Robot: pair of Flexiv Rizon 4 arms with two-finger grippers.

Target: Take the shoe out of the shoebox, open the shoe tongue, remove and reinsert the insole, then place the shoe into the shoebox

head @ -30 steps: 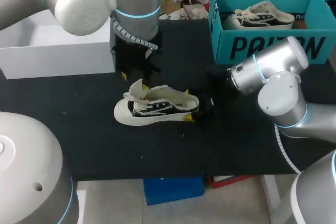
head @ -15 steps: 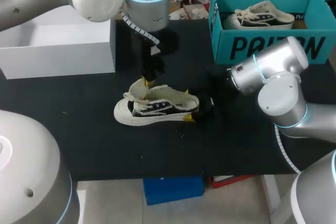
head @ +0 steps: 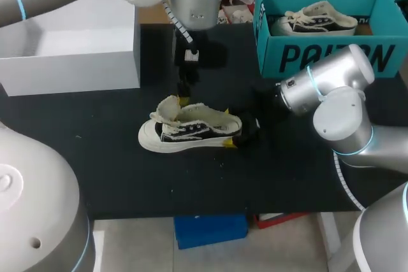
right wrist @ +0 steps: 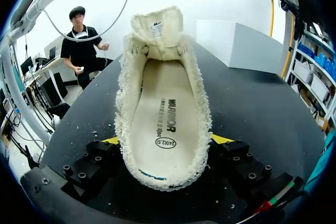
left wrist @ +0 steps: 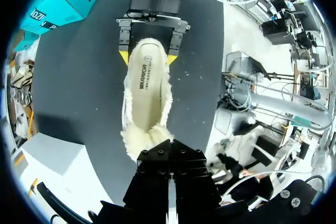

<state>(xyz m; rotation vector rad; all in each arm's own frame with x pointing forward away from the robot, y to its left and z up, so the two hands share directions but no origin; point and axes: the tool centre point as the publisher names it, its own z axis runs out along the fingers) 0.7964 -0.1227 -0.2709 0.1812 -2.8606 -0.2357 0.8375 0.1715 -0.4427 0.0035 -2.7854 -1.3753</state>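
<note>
On the black surface (head: 115, 157) the shoe (head: 191, 130) stands at the middle, its heel clamped between the yellow tips of the right claw (right wrist: 166, 140). The left claw (head: 183, 99), pinched together and empty, hangs just over the upturned tongue (head: 167, 107). The teal shoebox (head: 319, 55) sits far right.

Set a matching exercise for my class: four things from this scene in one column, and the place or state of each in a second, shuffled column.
Column one:
1. loose shoe
2. second shoe
3. white box
4. right gripper

Column two:
A. inside the teal shoebox
B. at the far left of the table
C. on its sole in the middle of the black table
D. shut on a shoe's heel

Pairs: 1-C, 2-A, 3-B, 4-D
</note>
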